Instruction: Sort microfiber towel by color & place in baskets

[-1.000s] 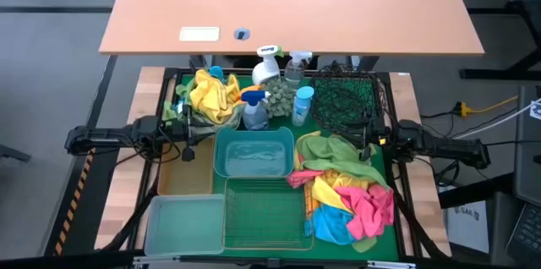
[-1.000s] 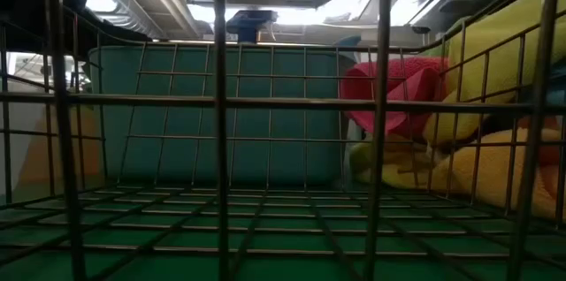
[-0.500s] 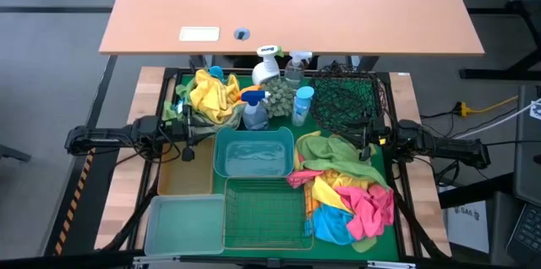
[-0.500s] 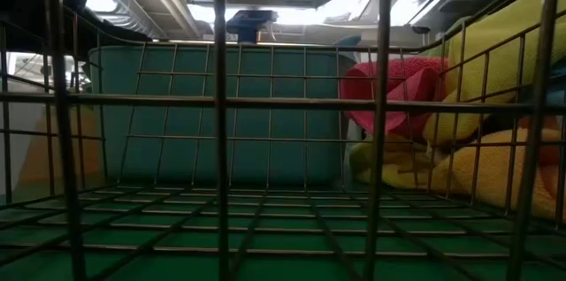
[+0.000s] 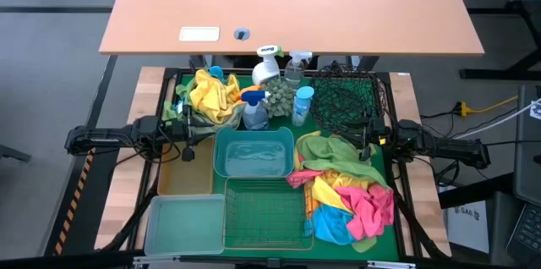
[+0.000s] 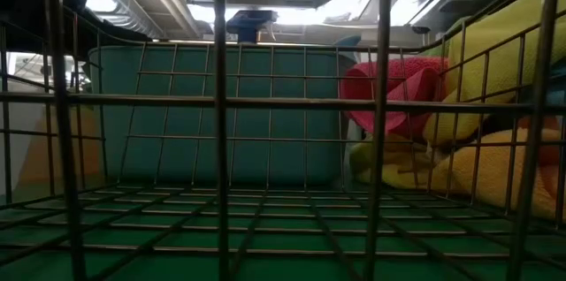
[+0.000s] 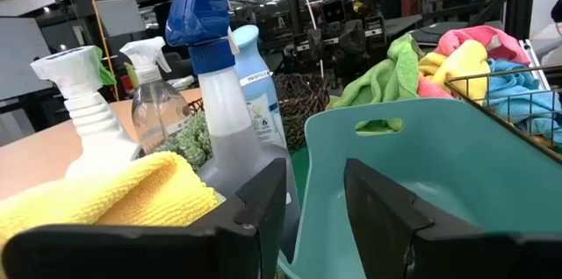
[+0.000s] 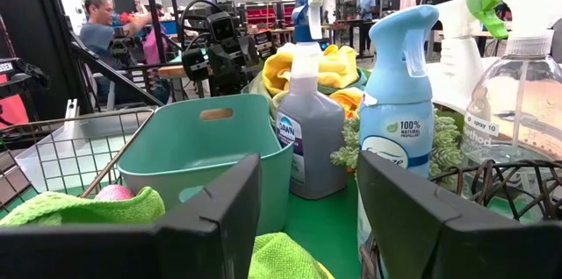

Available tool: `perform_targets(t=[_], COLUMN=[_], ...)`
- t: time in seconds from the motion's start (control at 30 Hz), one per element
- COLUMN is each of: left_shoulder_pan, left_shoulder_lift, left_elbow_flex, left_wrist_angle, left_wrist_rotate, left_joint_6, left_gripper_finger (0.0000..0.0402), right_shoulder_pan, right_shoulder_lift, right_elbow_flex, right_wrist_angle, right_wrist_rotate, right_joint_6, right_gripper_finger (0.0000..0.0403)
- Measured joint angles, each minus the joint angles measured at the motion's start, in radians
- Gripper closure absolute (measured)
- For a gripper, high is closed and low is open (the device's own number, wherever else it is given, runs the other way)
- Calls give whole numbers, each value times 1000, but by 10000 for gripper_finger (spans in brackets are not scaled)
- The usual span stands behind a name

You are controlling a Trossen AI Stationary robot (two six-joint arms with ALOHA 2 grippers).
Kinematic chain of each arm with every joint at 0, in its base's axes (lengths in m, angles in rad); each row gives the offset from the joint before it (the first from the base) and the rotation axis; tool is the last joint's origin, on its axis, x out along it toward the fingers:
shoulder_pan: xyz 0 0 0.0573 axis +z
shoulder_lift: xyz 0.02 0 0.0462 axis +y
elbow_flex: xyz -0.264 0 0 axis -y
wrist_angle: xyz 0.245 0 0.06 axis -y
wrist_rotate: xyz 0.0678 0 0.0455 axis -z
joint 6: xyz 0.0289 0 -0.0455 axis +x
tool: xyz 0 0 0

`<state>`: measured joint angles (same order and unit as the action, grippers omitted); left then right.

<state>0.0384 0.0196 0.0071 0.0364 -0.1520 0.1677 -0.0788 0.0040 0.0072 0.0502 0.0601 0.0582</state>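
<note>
Both arms idle at table flanks — left gripper (image 5: 188, 134) beside teal plastic tub (image 5: 254, 154), right gripper (image 5: 365, 139) over towel pile (image 5: 347, 191) — fingers parted, nothing held.

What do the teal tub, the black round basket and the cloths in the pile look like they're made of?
Teal tub: smooth, slightly glossy walls with a moulded handle slot, likely plastic. Black round basket: thin dark strands in an open mesh, probably wire. Cloths in the pile: soft, fuzzy, crumpled folds, seemingly microfiber fabric.
</note>
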Motion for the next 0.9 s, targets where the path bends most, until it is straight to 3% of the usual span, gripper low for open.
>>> perform_targets(t=[0.3,0.53,0.73,0.9], left_shoulder_pan=[0,0,0,0], left_shoulder_lift=[0,0,0,0], left_elbow_flex=[0,0,0,0], left_wrist_angle=[2,29,115,140], left_wrist_rotate=[1,17,12,12], left_joint_6=[-4,-85,-86,-86], left_gripper_finger=[289,289,289,289], right_shoulder_pan=[0,0,0,1], right_shoulder_lift=[0,0,31,172], right_elbow_flex=[0,13,147,320], right_wrist_angle=[84,165,141,2], right_wrist_rotate=[0,-9,-135,-197], right_joint_6=[3,190,200,199], right_gripper_finger=[214,214,214,214])
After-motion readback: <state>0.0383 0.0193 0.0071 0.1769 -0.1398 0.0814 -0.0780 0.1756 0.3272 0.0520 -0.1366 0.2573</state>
